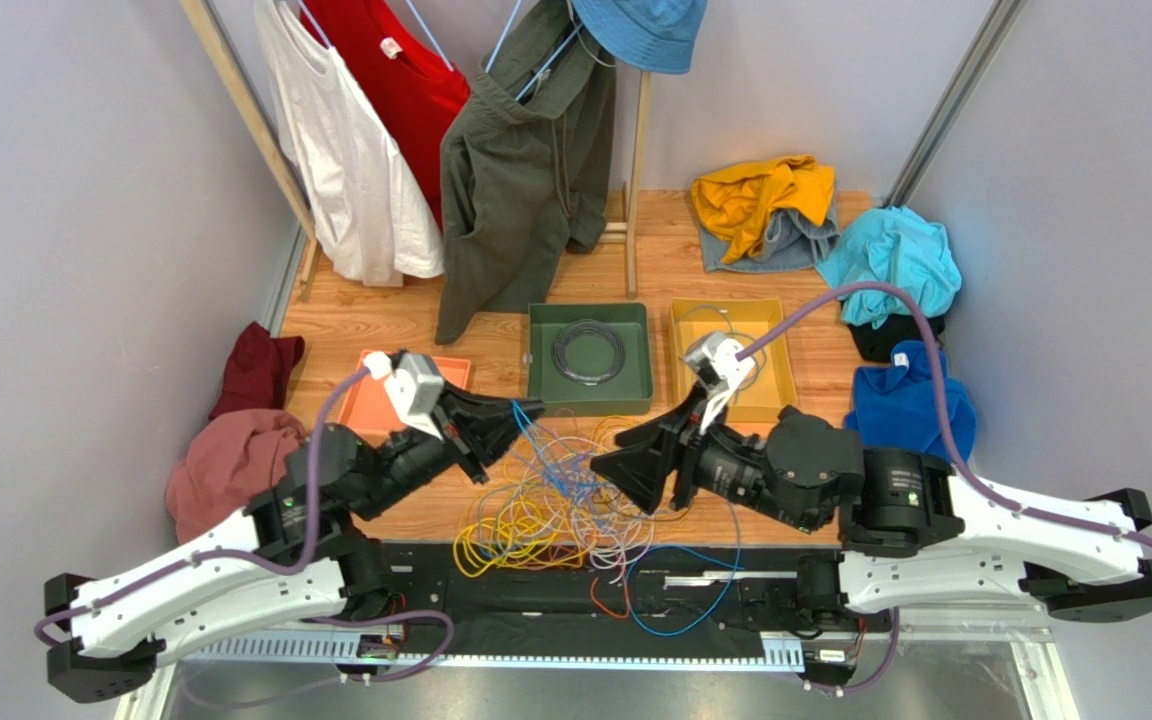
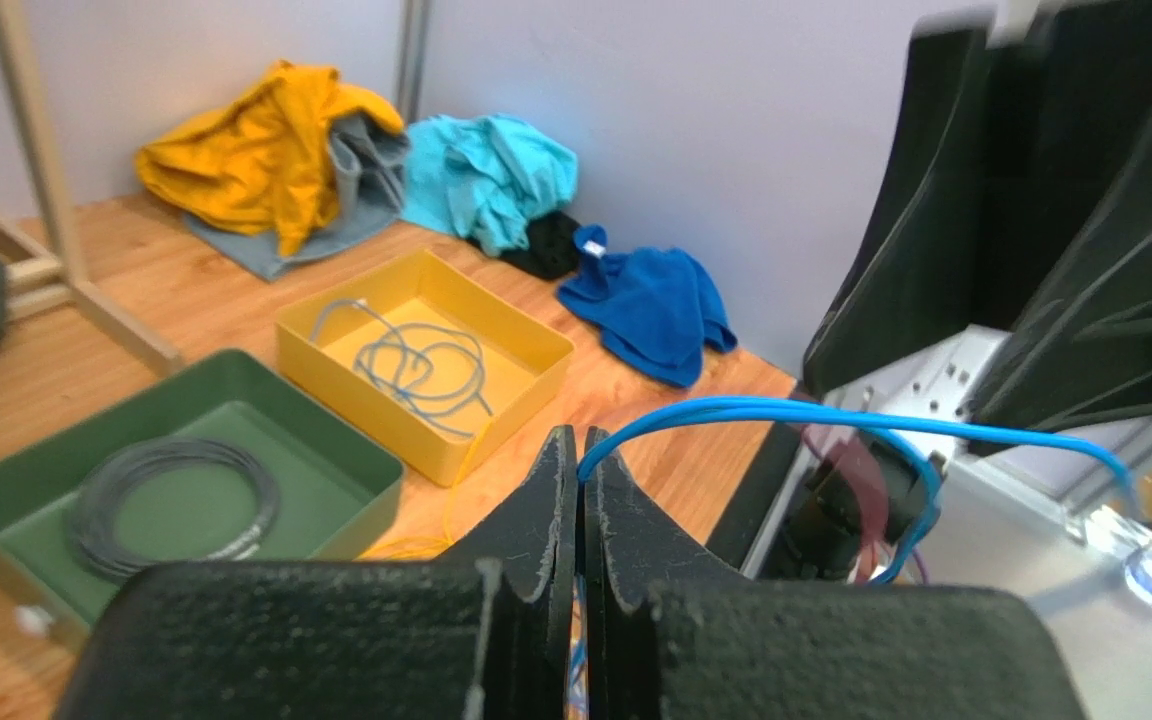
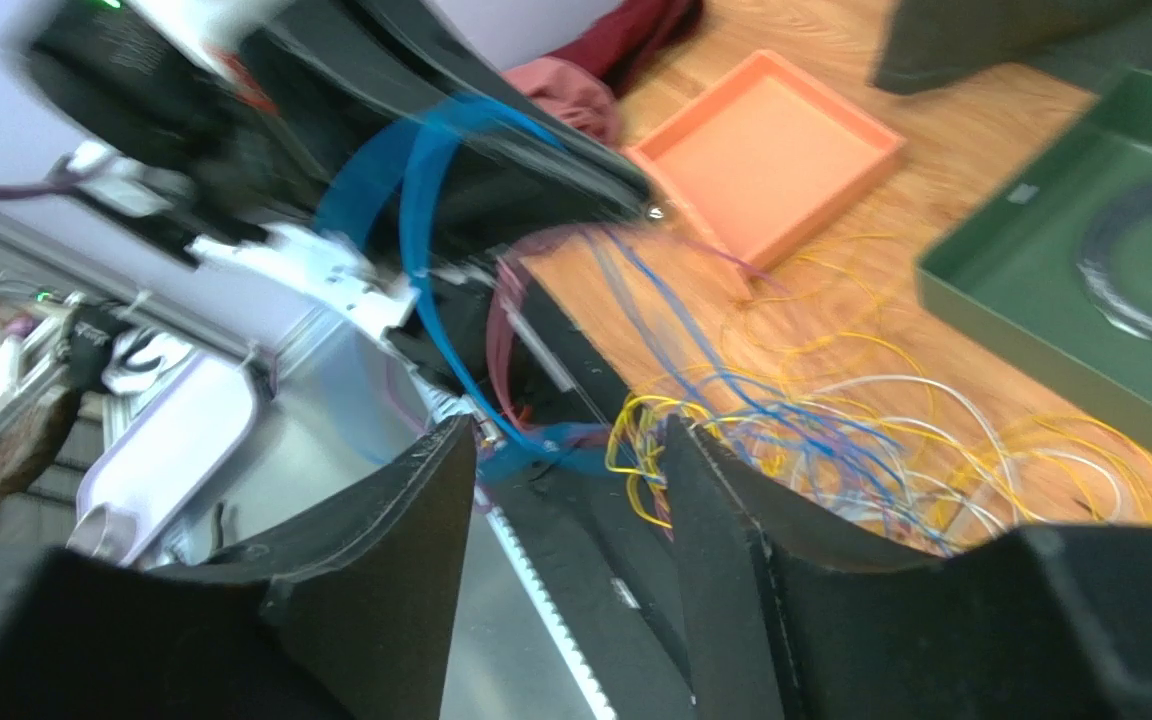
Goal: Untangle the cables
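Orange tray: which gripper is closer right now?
Left. The left gripper, pinching a blue cable, sits just right of the orange tray; the right gripper is farther right, across the cable pile.

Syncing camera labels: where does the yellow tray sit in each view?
Top external: yellow tray upper centre, just right of the green tray.
Left wrist: centre-left, beyond the green tray.
Right wrist: not in it.
Shared landmark: the green tray, in all three views, at the right edge in the right wrist.
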Tool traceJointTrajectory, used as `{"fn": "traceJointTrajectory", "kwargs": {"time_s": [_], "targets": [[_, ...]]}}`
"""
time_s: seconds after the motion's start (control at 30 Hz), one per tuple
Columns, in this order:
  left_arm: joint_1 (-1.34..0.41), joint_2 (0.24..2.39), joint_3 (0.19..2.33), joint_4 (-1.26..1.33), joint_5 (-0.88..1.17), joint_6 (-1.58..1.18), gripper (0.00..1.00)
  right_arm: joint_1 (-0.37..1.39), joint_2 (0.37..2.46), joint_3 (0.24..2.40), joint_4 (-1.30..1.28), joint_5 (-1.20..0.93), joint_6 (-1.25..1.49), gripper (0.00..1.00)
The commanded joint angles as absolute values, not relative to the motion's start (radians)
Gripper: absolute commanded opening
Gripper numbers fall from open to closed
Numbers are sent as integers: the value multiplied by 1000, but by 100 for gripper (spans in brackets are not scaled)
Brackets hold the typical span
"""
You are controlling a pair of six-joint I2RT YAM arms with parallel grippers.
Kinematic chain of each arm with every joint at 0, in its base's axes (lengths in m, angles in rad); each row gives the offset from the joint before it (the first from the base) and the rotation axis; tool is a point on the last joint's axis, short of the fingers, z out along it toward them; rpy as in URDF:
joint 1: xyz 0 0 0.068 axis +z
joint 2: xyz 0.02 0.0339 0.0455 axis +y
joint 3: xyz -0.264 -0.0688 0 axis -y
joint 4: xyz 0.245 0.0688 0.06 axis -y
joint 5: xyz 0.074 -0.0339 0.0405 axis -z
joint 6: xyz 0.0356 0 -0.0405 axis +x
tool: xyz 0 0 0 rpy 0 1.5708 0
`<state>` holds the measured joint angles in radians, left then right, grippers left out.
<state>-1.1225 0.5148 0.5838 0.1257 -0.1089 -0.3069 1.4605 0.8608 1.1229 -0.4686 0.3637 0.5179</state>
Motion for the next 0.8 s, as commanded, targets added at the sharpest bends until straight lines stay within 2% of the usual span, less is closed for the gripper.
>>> {"fn": "traceJointTrajectory", "kwargs": {"time_s": [0.0, 0.23, 0.57, 0.77], "targets": [[-1124, 538, 814, -142, -230, -314, 0, 1471, 773, 1046, -592, 599, 572, 60], [-1124, 704, 1164, -432, -311, -305, 0, 1473, 680, 957, -617, 661, 600, 58], [-1124, 864, 1515, -492, -267, -250, 0, 1473, 684, 902, -440, 589, 506, 55], [-1124, 946, 1644, -511, -213, -262, 0, 1473, 724, 853, -187, 577, 358, 59]]}}
